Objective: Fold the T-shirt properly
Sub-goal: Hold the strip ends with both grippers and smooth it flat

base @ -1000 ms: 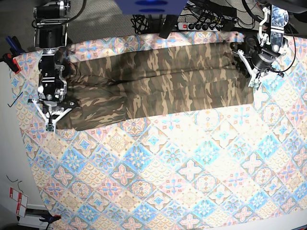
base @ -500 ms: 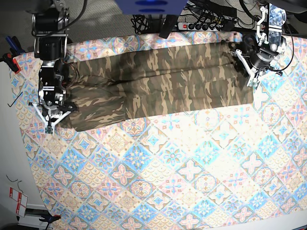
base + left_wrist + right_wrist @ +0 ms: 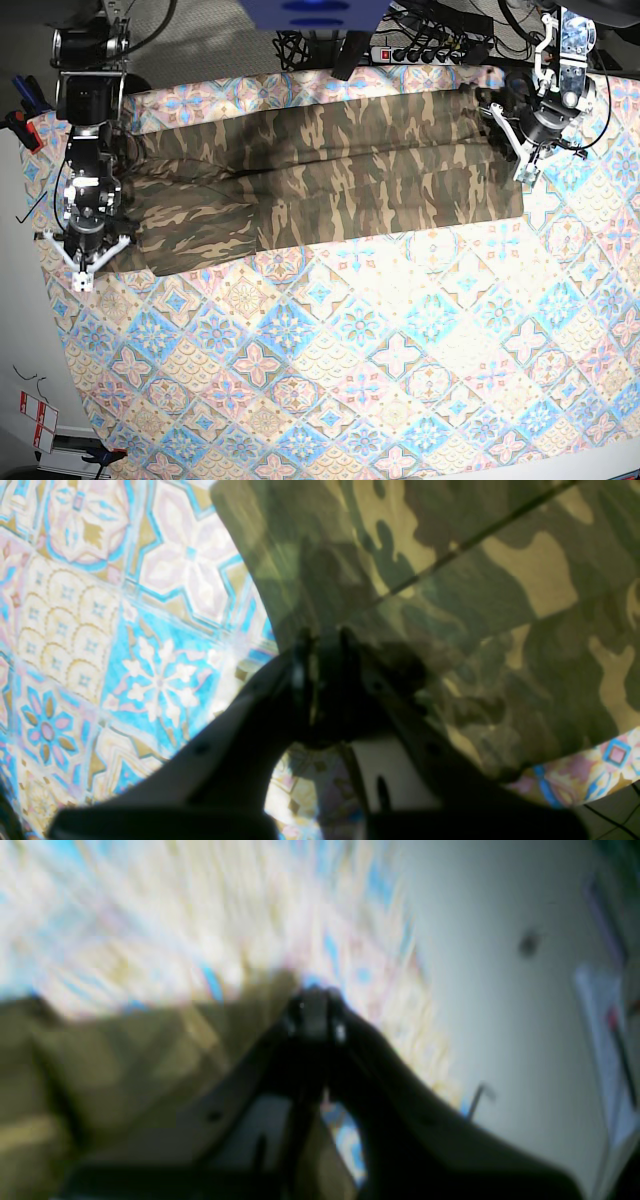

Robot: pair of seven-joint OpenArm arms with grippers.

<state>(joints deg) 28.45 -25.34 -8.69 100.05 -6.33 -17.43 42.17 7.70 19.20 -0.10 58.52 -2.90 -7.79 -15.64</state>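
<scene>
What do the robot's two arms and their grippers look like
Both arms are black and silver-grey blocky segments with black cables running along them. The left gripper and right gripper have white triangular finger frames in the base view; the wrist views show dark, tapering fingers.

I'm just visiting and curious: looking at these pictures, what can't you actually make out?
- Right wrist view: motion blur smears everything; whether the right pincer pinches the T-shirt is unclear.
- Left wrist view: the left pincer sits in its own shadow at the shirt's edge, so any fabric between its tips is hidden.
- Base view: the T-shirt's collar and label don't show; the tablecloth is cut off at the bottom.
</scene>
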